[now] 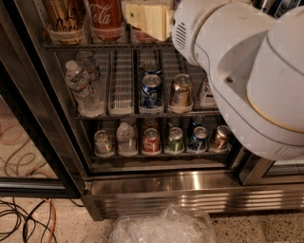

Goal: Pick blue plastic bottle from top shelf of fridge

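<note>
The floor is pale speckled stone, running along the bottom from 4 to 8 o'clock. At 6 o'clock a crumpled heap of clear plastic lies on it. At 7 o'clock black cables tangle over the floor, with an orange cord beside them. At 9 o'clock, looped cords show dimly through a glass panel. Light is warm and low. The gripper sits at 12 o'clock.
</note>
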You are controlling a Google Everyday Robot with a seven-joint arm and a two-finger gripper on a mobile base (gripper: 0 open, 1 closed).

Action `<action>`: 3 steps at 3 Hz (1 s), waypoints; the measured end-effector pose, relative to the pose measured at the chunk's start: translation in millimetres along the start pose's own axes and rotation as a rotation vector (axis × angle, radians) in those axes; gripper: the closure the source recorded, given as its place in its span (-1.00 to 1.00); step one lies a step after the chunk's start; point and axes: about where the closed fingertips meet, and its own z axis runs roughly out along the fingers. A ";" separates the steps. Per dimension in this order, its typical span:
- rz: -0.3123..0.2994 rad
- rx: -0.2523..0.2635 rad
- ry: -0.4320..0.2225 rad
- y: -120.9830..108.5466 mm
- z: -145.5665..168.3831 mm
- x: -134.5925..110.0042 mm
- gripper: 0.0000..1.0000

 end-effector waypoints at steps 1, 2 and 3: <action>-0.006 0.065 -0.001 -10.2 3.2 6.0 -0.65; -0.015 0.126 0.010 -21.5 2.0 20.9 -0.56; -0.008 0.162 0.027 -28.6 -0.2 38.3 -0.46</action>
